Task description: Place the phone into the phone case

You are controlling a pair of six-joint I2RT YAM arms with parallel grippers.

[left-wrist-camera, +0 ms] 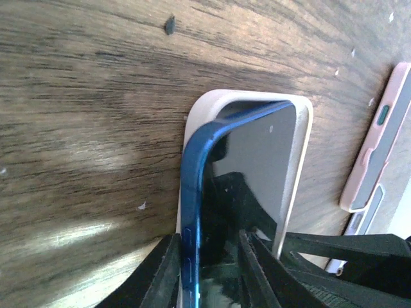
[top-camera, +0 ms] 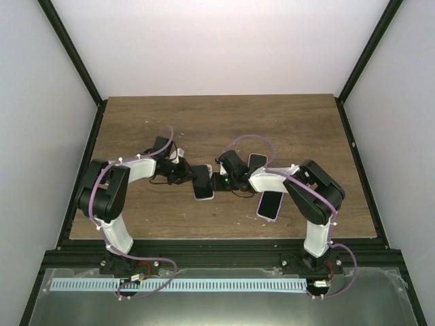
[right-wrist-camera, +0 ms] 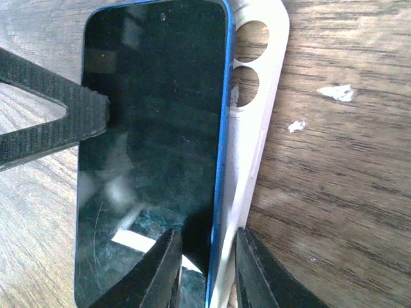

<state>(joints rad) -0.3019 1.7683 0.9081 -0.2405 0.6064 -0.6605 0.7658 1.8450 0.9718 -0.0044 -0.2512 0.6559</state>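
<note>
Phone (right-wrist-camera: 154, 147), blue-rimmed, is lodged aslant in the pale phone case (right-wrist-camera: 263, 128) at the middle of the wooden table (top-camera: 285, 122), one long edge raised above the case wall. Left gripper (left-wrist-camera: 209, 239) is partly open astride the phone's blue edge; right gripper (right-wrist-camera: 209, 240) is clamped across the phone's rim and the case wall beside it. Insertion is judged partly done, the raised side left to be pressed flush.
</note>
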